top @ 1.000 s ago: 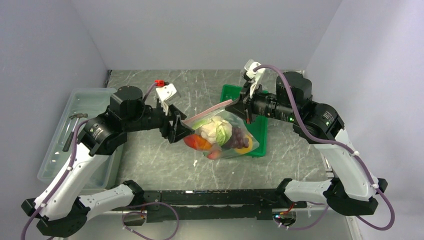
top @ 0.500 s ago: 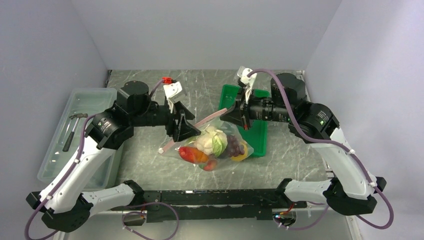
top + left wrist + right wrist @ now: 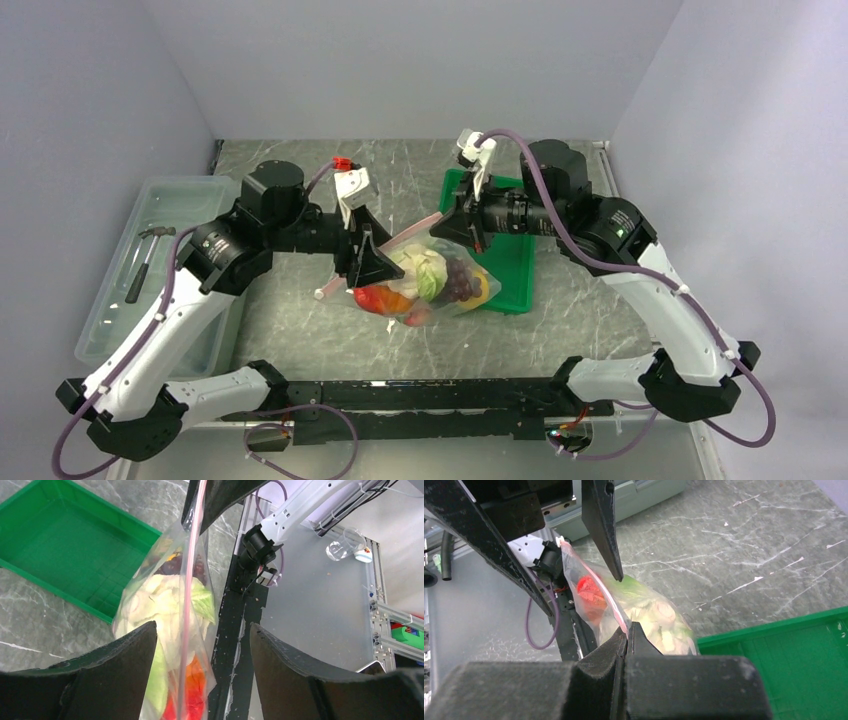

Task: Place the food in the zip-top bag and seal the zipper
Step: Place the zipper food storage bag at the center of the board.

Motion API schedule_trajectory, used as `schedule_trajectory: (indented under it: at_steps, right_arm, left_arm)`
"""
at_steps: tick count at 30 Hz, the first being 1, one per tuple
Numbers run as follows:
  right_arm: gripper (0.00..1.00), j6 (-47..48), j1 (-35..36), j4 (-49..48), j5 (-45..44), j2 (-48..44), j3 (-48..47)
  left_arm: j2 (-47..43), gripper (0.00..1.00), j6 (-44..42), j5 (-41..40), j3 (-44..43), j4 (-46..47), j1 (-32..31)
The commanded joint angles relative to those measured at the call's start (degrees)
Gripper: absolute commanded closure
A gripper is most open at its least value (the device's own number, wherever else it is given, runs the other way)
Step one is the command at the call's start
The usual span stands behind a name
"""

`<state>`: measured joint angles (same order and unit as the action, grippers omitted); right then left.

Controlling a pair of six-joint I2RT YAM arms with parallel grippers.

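Note:
The clear zip-top bag [image 3: 430, 285] hangs between both grippers, over the table and part of the green tray. Inside it lies the food: pale leafy vegetable [image 3: 428, 270], purple grapes [image 3: 460, 284], a red piece [image 3: 377, 298]. The pink zipper [image 3: 405, 238] slopes down to the left. My right gripper [image 3: 452, 216] is shut on the zipper's upper end [image 3: 624, 622]. Lower along the strip, my left gripper [image 3: 365, 265] stands open, the zipper [image 3: 187, 605] passing between its fingers [image 3: 110, 675] without touching them. The strip's lower end [image 3: 321, 293] sticks out past them.
The green tray [image 3: 515, 275] lies under the bag's right side, seen too in the left wrist view as the green tray [image 3: 55, 545]. A translucent bin [image 3: 165, 215] holding a tool stands at the far left. The black frame rail [image 3: 430, 395] runs along the near edge.
The right gripper has carried the zipper's end leftward and the bag still hangs partly over the tray. The left gripper shifted right along the strip, whose lower end now pokes out behind it.

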<state>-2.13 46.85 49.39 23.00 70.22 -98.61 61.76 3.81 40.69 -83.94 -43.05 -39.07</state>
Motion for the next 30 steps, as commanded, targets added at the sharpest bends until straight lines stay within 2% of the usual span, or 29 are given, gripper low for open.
schedule_trajectory:
  at_steps: [1, 5, 8, 14, 18, 30]
  right_arm:
    - [1.0, -1.21, -0.18, -6.05, -0.03, 1.03, -4.56]
    - [1.0, -1.16, -0.18, -6.04, 0.52, 1.9, -5.72]
    - [1.0, -1.24, -0.18, -6.52, 0.76, 2.11, -5.36]
    - [1.0, -1.61, -0.11, -7.49, 1.67, 1.94, -4.45]
    - [1.0, -1.69, -0.18, -7.58, 2.11, 1.45, -4.61]
    - [1.0, -1.52, -0.18, -7.54, -0.09, -1.01, -1.85]
  left_arm:
    - [-0.19, 0.28, -0.46, -0.62, 1.41, 0.16, 0.09]
    - [-0.77, 0.3, -0.48, -2.91, 2.02, 0.32, 0.07]
    - [-1.23, 0.38, -0.73, -3.92, 2.07, 0.11, 0.12]
    - [-1.47, 0.73, -1.18, -4.96, 2.19, -0.76, 0.1]
    - [-1.17, 1.0, -1.14, -6.43, 2.2, -0.89, 0.08]
    - [0.5, 1.0, 0.04, -15.84, 0.45, -1.4, 0.05]
